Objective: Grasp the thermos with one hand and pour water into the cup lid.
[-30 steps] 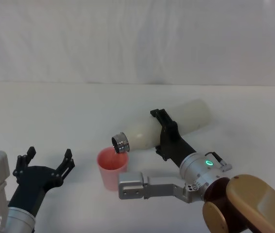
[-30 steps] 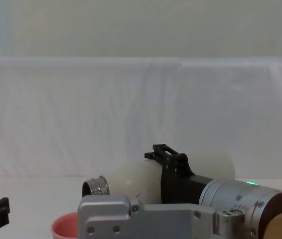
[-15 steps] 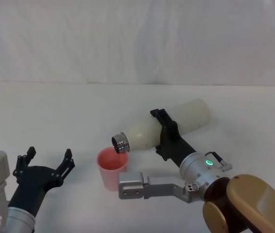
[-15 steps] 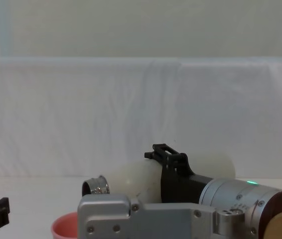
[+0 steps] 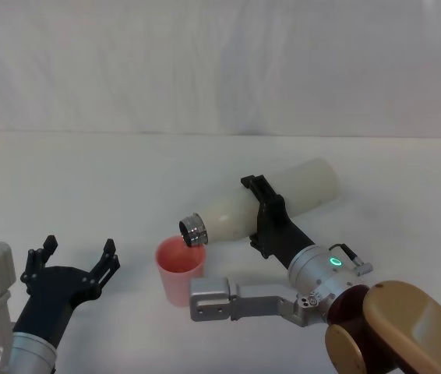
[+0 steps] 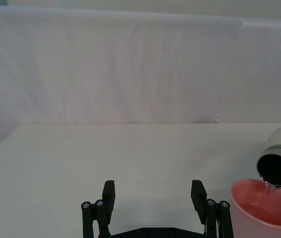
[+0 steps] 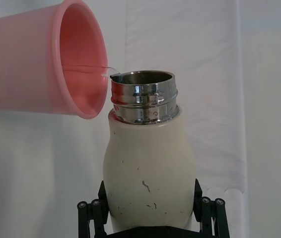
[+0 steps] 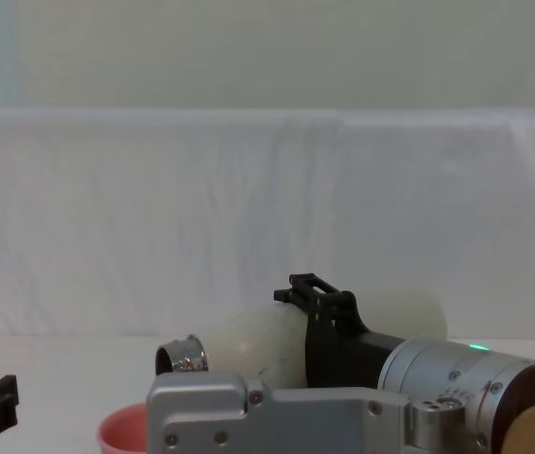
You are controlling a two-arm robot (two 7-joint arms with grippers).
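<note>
The cream-white thermos (image 5: 232,209) is held tipped almost level above the table, with my right gripper (image 5: 262,215) shut around its middle. Its steel neck (image 5: 193,230) hangs over the rim of the pink cup lid (image 5: 180,269), which stands upright on the table. In the left wrist view a thin stream of water (image 6: 265,191) runs from the thermos (image 6: 279,166) into the cup lid (image 6: 262,210). The right wrist view shows the thermos (image 7: 148,173) between the right gripper's fingers (image 7: 91,218), its mouth at the cup lid (image 7: 41,64). My left gripper (image 5: 72,255) rests open at the near left, apart from the cup lid.
A white table (image 5: 127,179) carries everything, and a white cloth backdrop (image 5: 220,62) closes it off behind. A grey bracket of the right arm (image 5: 220,300) lies just in front of the cup lid.
</note>
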